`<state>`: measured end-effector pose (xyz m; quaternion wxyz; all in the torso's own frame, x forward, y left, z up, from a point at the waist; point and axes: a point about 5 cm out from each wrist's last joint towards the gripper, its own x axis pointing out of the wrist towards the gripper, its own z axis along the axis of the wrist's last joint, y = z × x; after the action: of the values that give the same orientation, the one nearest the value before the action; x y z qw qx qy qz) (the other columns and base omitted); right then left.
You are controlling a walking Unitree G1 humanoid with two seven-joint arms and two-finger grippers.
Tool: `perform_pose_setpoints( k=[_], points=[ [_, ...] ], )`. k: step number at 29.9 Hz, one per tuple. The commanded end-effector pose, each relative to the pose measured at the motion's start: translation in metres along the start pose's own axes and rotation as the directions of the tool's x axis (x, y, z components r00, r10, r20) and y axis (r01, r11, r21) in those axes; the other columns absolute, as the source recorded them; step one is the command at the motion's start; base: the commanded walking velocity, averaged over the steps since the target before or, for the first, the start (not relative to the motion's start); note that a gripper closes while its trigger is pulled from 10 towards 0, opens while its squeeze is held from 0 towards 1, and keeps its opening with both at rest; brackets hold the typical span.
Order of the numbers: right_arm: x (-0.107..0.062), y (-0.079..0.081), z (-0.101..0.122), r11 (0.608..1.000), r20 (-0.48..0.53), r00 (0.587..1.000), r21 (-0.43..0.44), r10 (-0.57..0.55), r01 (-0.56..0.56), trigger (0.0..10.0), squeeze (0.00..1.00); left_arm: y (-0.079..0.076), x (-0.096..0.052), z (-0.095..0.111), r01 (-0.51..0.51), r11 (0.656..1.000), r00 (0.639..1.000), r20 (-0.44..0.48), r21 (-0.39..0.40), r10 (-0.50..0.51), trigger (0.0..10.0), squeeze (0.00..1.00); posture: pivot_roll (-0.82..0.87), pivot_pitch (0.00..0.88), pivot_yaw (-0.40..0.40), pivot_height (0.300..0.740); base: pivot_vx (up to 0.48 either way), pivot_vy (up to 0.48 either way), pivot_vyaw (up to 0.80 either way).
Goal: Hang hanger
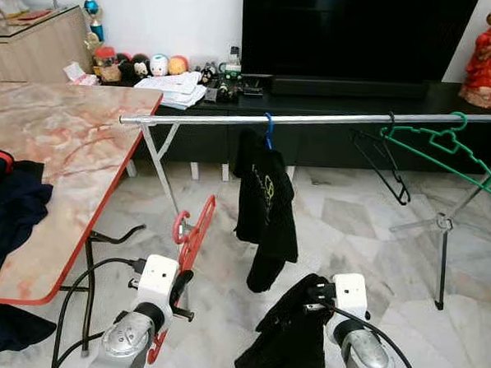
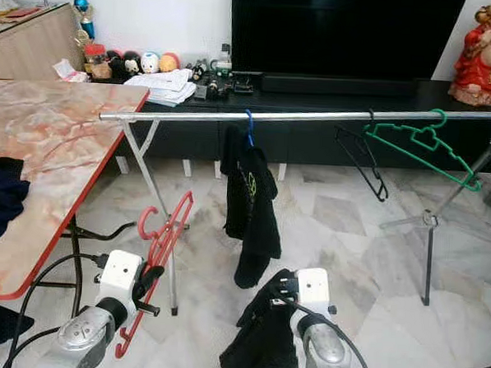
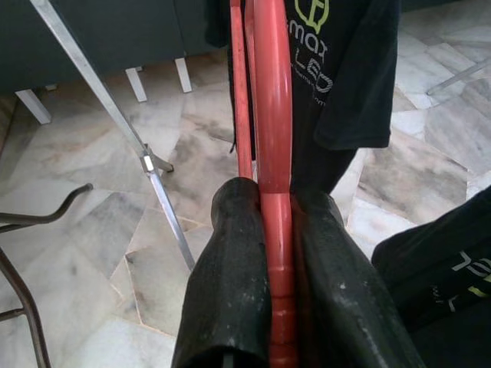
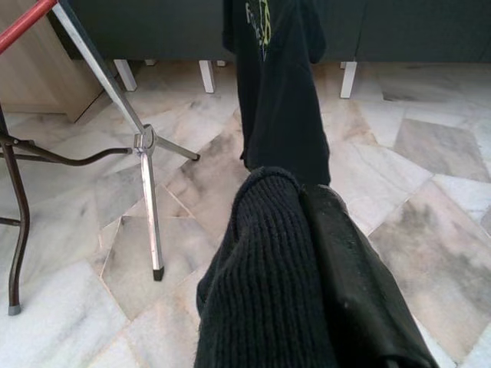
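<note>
Well below the rail (image 1: 315,120), the left gripper (image 1: 180,286) pinches the red hanger (image 1: 195,235) while the right gripper (image 1: 315,292) clamps a black garment (image 1: 291,339), which could snag the hanger's hook

A silver rail (image 2: 315,117) crosses the upper frame, carrying a black shirt (image 2: 248,205) at centre and a green hanger (image 2: 424,148) at right. At lower left, the left pincer (image 2: 148,279) grips a red hanger (image 2: 164,250); the right pincer (image 2: 279,291) holds a black garment (image 2: 262,337).
</note>
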<state>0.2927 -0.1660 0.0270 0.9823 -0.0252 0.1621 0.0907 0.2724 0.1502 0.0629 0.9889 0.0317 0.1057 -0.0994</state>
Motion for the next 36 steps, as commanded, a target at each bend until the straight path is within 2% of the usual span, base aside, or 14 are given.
perform_pose_setpoints(
  k=[1,17,36],
  points=[
    [0.0034,-0.0007,0.0082,1.0,0.033,0.999,-0.01,-0.002,0.002,10.0,0.0,0.0004,-0.0004,0.0034,0.0,1.0,1.0,0.008,0.007,0.0,10.0,0.0,-0.02,0.008,0.063,0.74,0.0,0.0,0.0],
    [0.0039,-0.0005,0.0094,1.0,0.042,0.999,-0.004,-0.004,0.004,10.0,0.0,0.0008,-0.0009,0.0025,0.0,1.0,1.0,0.002,0.016,0.0,10.0,0.0,-0.02,0.006,0.064,0.74,-0.06,0.0,0.0],
    [0.0052,-0.0015,0.0129,1.0,0.056,0.998,-0.001,-0.008,0.008,10.0,0.0,0.0011,0.0002,0.0038,-0.004,1.0,1.0,0.009,0.009,0.004,10.0,0.0,-0.02,0.005,0.064,0.74,-0.283,0.0,0.0]
  ],
)
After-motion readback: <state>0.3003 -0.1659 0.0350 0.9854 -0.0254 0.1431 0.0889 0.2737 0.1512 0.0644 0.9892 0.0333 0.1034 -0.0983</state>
